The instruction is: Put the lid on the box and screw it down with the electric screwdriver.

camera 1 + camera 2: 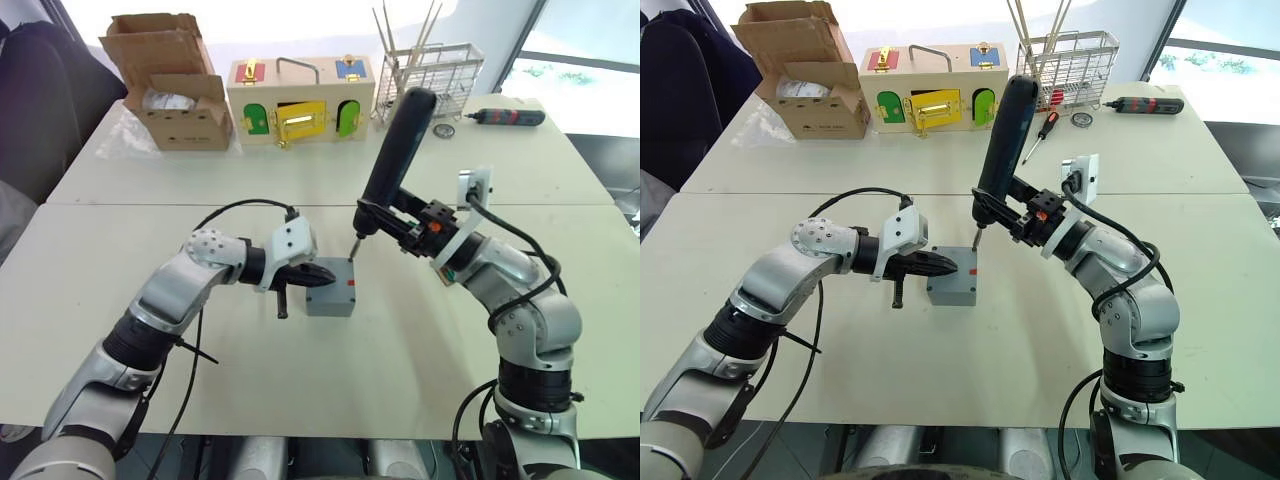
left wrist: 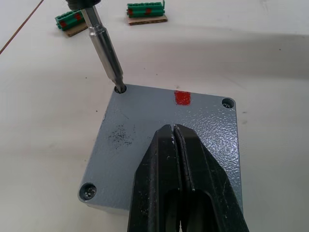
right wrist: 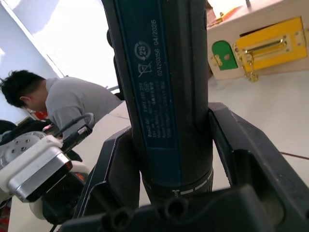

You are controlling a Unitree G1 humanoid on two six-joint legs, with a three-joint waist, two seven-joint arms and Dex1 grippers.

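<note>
The left gripper (image 2: 181, 145) and the electric screwdriver (image 1: 395, 155) are occupying the lid (image 2: 145, 140). Open table (image 1: 330, 380) is lying in front; the wooden box (image 1: 300, 100) is standing well behind.

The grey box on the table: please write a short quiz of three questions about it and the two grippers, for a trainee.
1. True or false: the lid already sits on the box.
2. Where does the bit of the electric screwdriver stand?
A. in a corner screw hole of the lid
B. on the red mark
C. on the bare table
3. Fill in: the left gripper, fingers shut, rests on the ____.

Key
1. True.
2. A; the right gripper holds the driver, tilted, with its bit in the hole.
3. lid.
</note>
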